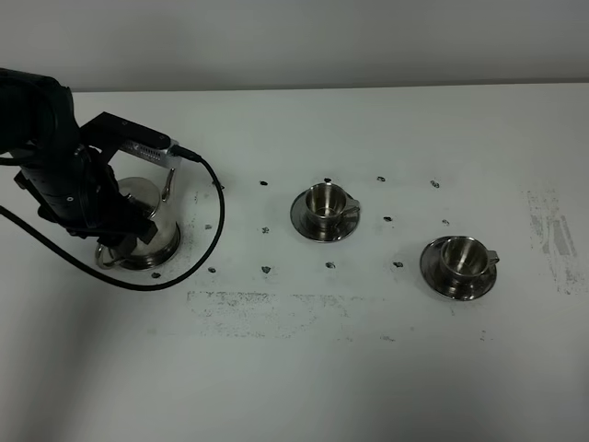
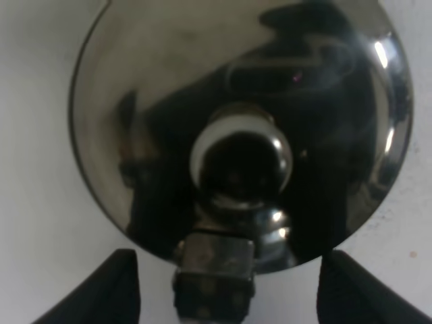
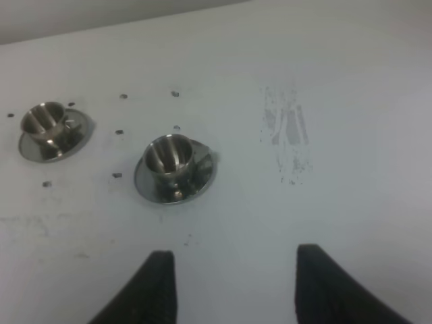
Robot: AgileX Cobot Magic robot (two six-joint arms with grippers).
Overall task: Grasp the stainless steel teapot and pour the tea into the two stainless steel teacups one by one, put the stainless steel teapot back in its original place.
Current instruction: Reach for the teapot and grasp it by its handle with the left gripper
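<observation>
Two fingers of the left end effector (image 2: 229,293) stand wide apart astride the handle of the teapot (image 2: 236,101), not yet clamped. The right end effector (image 3: 233,287) gapes empty above the tabletop (image 3: 351,202). Teapot sits at nine o'clock; cups (image 1: 324,204) (image 1: 460,258) toward three and four, no tea visible. Judgement: grasp pending, pouring and return outstanding.

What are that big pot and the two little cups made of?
The teapot looks like polished steel: its domed lid reflects dark shapes as a mirror would. The middle teacup and the right teacup share that bright silvery gloss, so probably steel too; solid or plated cannot be told.
</observation>
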